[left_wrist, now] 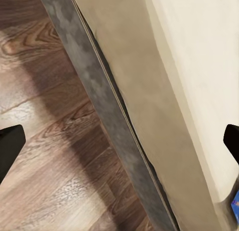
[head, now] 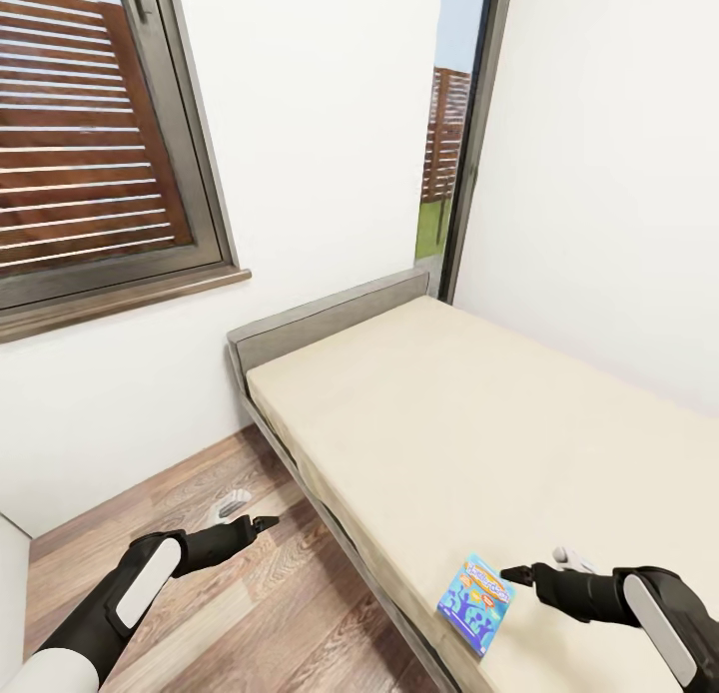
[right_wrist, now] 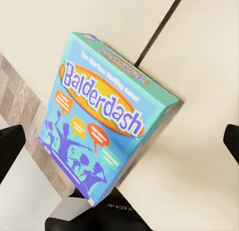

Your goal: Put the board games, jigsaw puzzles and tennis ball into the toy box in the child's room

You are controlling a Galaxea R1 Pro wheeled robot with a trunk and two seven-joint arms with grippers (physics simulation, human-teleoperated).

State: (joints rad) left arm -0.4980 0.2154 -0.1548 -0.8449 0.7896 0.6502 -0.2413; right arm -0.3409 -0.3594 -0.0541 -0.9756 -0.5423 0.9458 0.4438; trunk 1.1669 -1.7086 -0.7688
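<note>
step: pickup of the blue board game (head: 476,605) from the bed (head: 519,443); not grasped yet, so the task looks early.
game: lies flat at the near left edge of the mattress, one corner slightly over the side. Lid reads "Balderdash" (right_wrist: 102,136).
right gripper (head: 511,574): tips just right of the box, near its far corner; jaws spread wide, holding nothing.
left gripper (head: 262,522): over the wood floor (head: 200,573) left of the bed frame; jaws apart, empty.
next: likely lower the right jaws across a box edge, then close. Thin flat box, so probably grip at the overhanging corner.
risk: pushing it off the edge.
</note>
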